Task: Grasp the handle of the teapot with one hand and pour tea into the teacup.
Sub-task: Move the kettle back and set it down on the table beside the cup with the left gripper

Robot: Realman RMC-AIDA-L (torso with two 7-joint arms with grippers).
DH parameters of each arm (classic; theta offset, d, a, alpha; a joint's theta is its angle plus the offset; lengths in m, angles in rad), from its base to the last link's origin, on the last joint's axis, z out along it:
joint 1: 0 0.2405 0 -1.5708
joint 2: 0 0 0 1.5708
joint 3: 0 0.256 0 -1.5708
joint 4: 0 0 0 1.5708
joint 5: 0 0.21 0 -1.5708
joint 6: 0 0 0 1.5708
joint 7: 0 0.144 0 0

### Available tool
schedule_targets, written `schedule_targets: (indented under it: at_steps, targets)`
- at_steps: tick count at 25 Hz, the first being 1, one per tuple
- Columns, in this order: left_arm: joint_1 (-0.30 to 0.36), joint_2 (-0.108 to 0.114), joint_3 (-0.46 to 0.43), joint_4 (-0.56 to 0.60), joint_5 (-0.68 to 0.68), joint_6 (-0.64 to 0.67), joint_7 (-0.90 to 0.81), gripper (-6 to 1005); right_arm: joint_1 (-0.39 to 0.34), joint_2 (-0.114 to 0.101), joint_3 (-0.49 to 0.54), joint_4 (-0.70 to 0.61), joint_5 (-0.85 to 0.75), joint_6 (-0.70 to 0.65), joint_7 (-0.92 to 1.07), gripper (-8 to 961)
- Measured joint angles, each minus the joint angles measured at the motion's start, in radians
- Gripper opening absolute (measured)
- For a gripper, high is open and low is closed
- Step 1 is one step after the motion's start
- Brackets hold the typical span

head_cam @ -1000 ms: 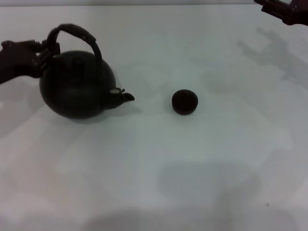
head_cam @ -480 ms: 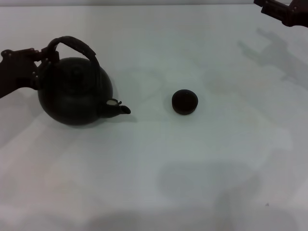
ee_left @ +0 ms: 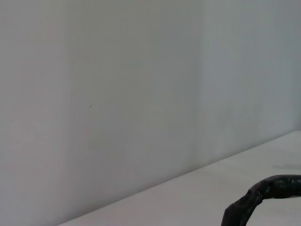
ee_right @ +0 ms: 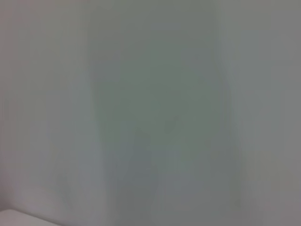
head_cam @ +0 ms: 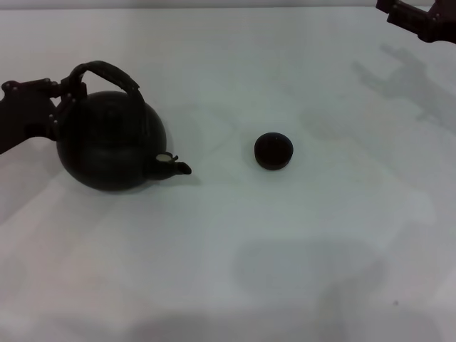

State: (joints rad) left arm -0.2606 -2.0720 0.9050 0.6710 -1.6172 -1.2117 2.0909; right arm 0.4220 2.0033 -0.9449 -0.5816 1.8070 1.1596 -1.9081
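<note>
The white worktop (head_cam: 299, 242) carries everything. Largest on it is the teapot (head_cam: 110, 142), a round dark pot near the left edge with its short spout (head_cam: 178, 167) aimed across at the teacup (head_cam: 273, 151); the two stand well apart. It looks rigid and heavy, heavier if filled, so it will likely swing and drag under a one-point hold. The arched handle (head_cam: 107, 71) over the lid is the place to take it, near the crown so the pot hangs level before tipping. The left gripper (head_cam: 60, 96) is at the handle's left end, by the pot's shoulder, and appears closed on the handle there. The small teacup near the worktop's middle seems light and easily knocked by the spout. The right gripper (head_cam: 420, 18) sits parked at the far right corner, cut off by the frame; whether it is spread or closed I cannot tell. The lid is hard to make out, and the right wrist view shows only blank surface.
</note>
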Motion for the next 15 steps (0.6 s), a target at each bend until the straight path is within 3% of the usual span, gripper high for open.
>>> schedule_targets:
  at_steps: [15]
  targets:
    - [0.002,-0.002,-0.026,-0.003,-0.010,0.015,0.001,171,-0.005,0.000,0.000,0.000,0.000,-0.001,0.000,842]
